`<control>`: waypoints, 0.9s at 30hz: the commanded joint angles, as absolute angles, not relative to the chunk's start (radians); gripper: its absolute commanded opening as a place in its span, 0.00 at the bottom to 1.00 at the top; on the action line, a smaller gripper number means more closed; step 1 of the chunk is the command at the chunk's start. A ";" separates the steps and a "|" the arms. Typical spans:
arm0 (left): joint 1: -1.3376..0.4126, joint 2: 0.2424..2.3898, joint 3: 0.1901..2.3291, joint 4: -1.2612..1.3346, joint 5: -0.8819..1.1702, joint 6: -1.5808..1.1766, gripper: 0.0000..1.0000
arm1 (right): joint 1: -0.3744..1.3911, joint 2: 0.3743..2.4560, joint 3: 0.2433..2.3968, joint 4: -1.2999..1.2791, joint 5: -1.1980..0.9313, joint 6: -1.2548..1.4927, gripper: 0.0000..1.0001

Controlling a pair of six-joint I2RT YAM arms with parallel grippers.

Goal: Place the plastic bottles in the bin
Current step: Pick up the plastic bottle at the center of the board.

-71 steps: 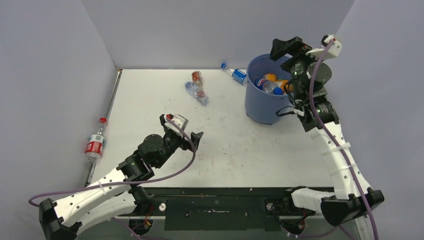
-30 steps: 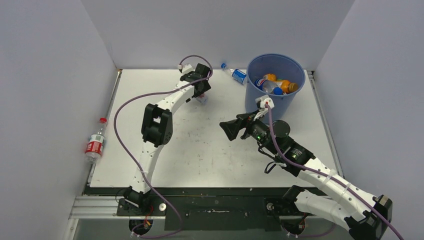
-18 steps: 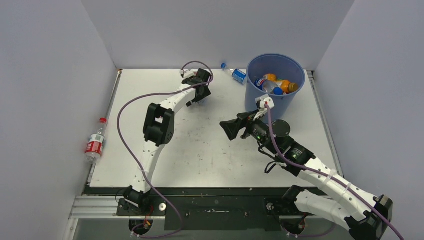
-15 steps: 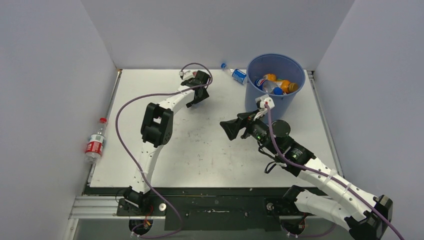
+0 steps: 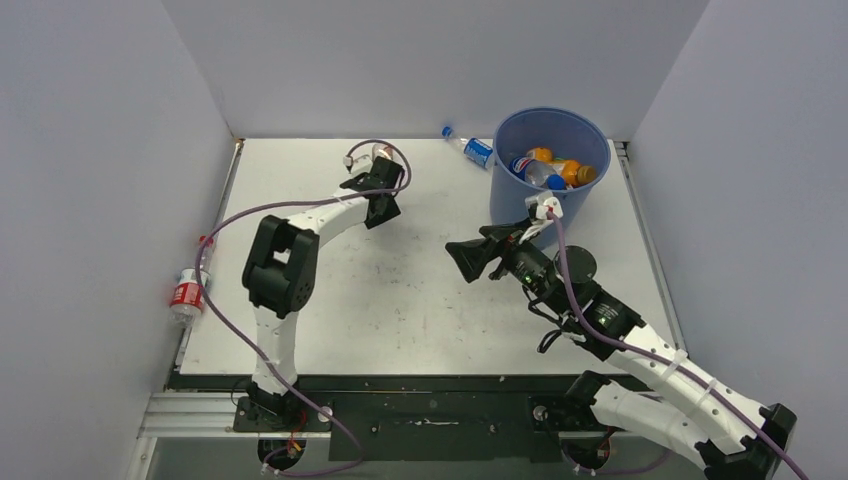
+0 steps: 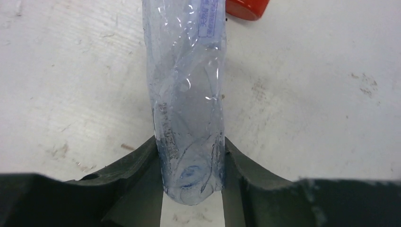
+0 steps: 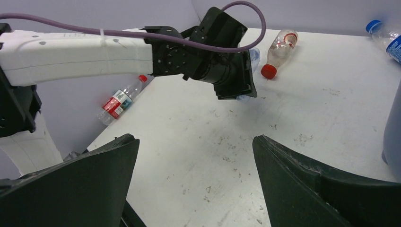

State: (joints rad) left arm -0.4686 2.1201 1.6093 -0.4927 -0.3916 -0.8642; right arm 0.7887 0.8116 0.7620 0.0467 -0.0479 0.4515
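Clear crumpled bottle (image 6: 189,94) is gripped by its base in the left jaws near the far edge of the surface (image 5: 420,300), probably for carrying to the bin (image 5: 510,195) in the far-right corner; the right jaws stand open.

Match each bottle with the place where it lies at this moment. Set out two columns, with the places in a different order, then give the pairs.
Bottles
1. crumpled clear bottle
2. red-labelled bottle
3. blue-labelled bottle
4. orange bottles

Places
A. inside the bin
B. at the left edge of the table
C. held in the left gripper
D. on the table just left of the bin, at the back

Pairs: 1-C, 2-B, 3-D, 4-A
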 commanded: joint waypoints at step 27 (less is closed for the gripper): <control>-0.609 0.517 0.453 0.350 0.529 -0.065 0.00 | 0.836 0.749 0.884 0.211 -0.242 0.487 0.92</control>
